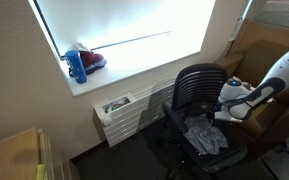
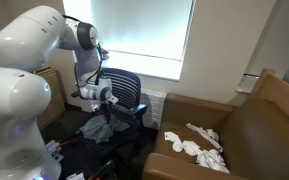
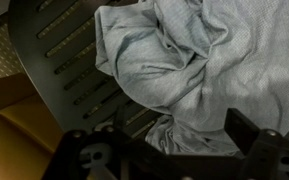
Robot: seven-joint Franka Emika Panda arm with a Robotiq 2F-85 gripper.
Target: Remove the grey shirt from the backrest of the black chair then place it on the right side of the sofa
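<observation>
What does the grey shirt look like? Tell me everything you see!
The shirt is grey, soft-looking cloth, crumpled into a wrinkly heap with deep folds. It lies on the black chair's slatted seat, not hanging on the backrest. The open claw hangs close above it, gripping nothing; whether it touches the cloth is unclear.

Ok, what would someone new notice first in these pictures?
The crumpled grey shirt heaped on the black chair, with the hand open above it. Then the bright window behind, and white cloths on the brown sofa.
</observation>
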